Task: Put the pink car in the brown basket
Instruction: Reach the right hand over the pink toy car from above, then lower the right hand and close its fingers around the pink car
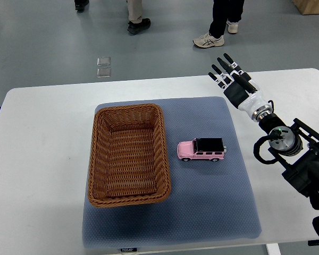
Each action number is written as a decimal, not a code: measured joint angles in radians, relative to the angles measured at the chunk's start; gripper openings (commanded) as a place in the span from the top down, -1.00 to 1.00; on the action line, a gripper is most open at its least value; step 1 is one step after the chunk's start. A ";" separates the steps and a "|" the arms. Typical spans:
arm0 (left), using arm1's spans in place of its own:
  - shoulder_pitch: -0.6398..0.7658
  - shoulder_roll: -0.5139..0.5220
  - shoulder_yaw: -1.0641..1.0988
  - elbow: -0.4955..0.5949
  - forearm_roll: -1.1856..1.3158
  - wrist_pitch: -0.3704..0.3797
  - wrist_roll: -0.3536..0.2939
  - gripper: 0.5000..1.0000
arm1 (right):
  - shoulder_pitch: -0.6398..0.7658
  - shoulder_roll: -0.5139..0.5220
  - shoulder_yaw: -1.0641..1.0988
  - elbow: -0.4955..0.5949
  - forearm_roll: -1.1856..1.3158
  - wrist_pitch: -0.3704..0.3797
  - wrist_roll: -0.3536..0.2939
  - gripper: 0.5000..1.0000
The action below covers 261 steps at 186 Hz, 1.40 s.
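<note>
Right robot hand [229, 74] fingers straight, spread, empty, over far mat [202, 191] corner. Car [201, 149] on mat, just right of basket [128, 154], apart. Risk: small car slips sideways under clumsy grasp; may clip basket rim.

Car [201, 150] at centre: pink body, black roof. Basket [97, 159] at 9 o'clock: brown woven wicker. Mat [212, 202]: blue-grey, dotted texture. Table [42, 159]: white. Right hand [235, 81] at 2 o'clock: black and white.

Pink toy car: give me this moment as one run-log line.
pink toy car: on blue mat, right of basket | brown wicker basket: empty | right hand: open, beyond mat's far right corner | left arm: out of view
</note>
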<state>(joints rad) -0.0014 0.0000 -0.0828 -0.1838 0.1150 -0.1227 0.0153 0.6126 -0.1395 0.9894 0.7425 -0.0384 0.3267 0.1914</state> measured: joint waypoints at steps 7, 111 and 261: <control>0.000 0.000 0.001 0.000 0.000 0.000 0.000 -1.00 | 0.001 0.000 0.000 0.000 0.000 0.000 0.000 -0.65; -0.003 0.000 0.000 -0.003 0.000 -0.003 0.000 -1.00 | 0.082 -0.111 -0.120 0.061 -0.299 0.036 -0.011 -0.64; -0.008 0.000 0.000 -0.004 0.000 -0.005 0.000 -1.00 | 0.303 -0.544 -0.676 0.538 -1.061 0.046 -0.031 -0.64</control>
<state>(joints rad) -0.0091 0.0000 -0.0826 -0.1883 0.1151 -0.1273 0.0153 0.9155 -0.6839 0.3133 1.2801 -1.0998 0.3727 0.1608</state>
